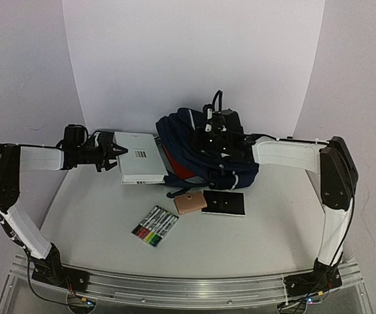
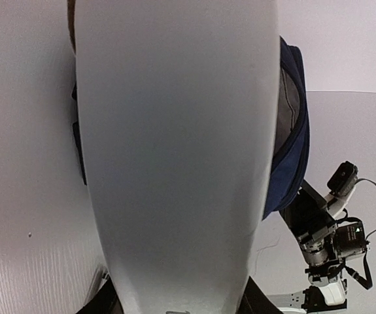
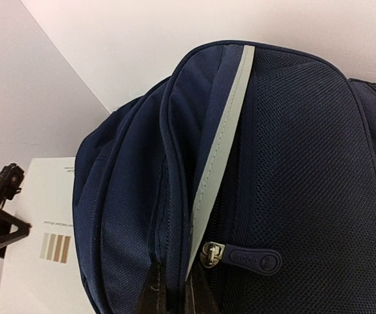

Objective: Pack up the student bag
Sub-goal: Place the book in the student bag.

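— Left claw (image 1: 112, 155), what has it got?
— It is clamped, jaws partway apart, on the near edge of a flat white book (image 1: 140, 157) with a barcode on its cover. The book stretches away from it until its far edge meets the side of the student bag (image 1: 181, 134).
— And the right claw (image 3: 174, 297)?
— Pinched almost fully closed on the bag's navy fabric, at a seam next to a pale grey stripe (image 3: 223, 131). A zipper pull (image 3: 243, 256) is just beside it.
— Where does the bag sit?
— Slumped at the back middle of the desk (image 1: 273, 229), between the two wrists.
— Anything else out there?
— In front of the bag, a tan pouch (image 1: 190, 203) and a black card (image 1: 224, 203) lie side by side, just about touching. Nearer the arm bases lies a marker pack (image 1: 155, 226), apart from both.
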